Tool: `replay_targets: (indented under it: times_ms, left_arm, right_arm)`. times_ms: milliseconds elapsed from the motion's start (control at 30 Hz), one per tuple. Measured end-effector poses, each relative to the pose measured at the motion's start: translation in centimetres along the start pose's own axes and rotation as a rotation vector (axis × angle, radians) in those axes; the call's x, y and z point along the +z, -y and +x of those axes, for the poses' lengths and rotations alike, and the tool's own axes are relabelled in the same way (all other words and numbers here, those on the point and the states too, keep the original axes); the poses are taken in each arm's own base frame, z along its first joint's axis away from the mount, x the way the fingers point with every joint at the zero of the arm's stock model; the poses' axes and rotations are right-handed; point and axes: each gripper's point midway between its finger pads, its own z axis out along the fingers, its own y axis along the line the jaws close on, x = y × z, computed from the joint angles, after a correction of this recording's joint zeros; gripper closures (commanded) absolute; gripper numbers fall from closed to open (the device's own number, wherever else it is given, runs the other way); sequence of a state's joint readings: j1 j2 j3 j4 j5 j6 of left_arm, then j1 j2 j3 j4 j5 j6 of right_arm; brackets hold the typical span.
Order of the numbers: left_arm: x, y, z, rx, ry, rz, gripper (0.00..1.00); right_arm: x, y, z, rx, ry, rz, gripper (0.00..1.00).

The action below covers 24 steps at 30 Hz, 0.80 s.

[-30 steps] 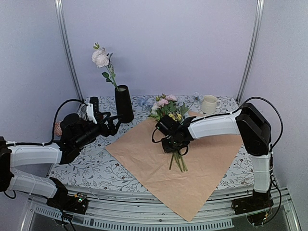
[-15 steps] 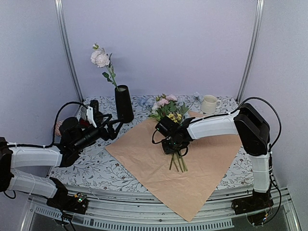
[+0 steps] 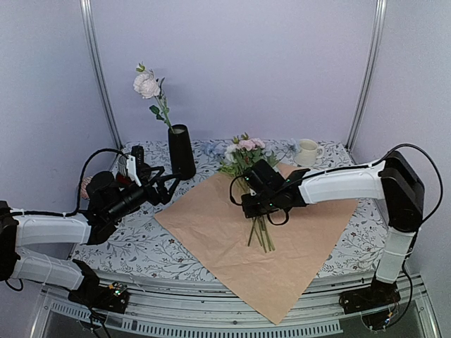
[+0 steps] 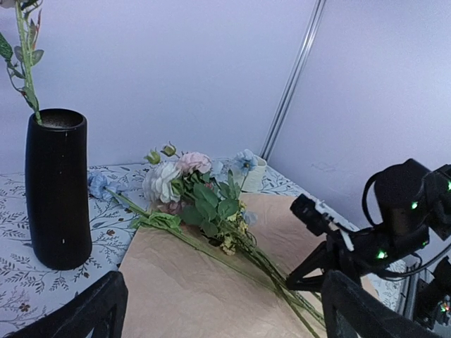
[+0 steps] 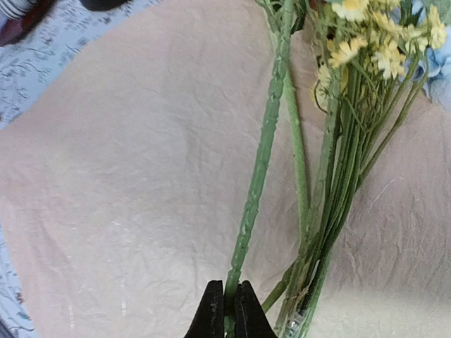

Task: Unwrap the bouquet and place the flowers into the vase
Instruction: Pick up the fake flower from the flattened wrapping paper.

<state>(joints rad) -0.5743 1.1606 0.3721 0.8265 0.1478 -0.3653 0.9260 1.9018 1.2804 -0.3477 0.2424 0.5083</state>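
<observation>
Table (image 3: 127, 243): covered with a flower-print cloth; both arms reach over it from the near edge.

Left claw (image 3: 163, 184): released, its two fingers (image 4: 91, 310) spread wide with nothing between them. It hovers above the table's left part, pointing toward the base of the vase and apart from it.

Vase (image 3: 181, 151): tall, slim and black, upright on the cloth at the back left, just beyond the left corner of the paper. One pale pink flower (image 3: 146, 84) on a long leafy stalk stands in it, leaning left.

Paper (image 3: 211, 236): a tan sheet lying open and flat in the middle of the table, its near corner hanging over the front edge.

Flowers (image 3: 246, 151): a loose bunch of pink, white, blue and yellow blooms lying on the paper, heads toward the back, green stalks fanning toward the front.

Right claw (image 3: 258, 211): clenched on a single green stem (image 5: 261, 162) just left of the other stalks, over the middle of the paper.

Mug (image 3: 306, 152): cream, upright at the back right, well apart from the claws.
</observation>
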Motion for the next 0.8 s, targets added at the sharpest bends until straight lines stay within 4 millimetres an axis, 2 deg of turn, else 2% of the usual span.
replay_targets:
  times_ms: [167,567,800]
  left_arm:
    - [0.0,0.0,0.0,-0.006,0.001,-0.001,0.02]
    - [0.0,-0.5,-0.2,-0.032,0.005,-0.030,0.02]
    - [0.0,-0.1,0.0,-0.041,-0.008,-0.007,0.02]
  right_arm:
    - [-3.3,-1.4,-2.4,0.020,0.117,-0.123,0.97]
    - [-7.6,-2.3,-2.9,0.009,0.258,-0.299,0.96]
    - [-10.1,-3.1,-4.0,-0.002,0.344,-0.383,0.96]
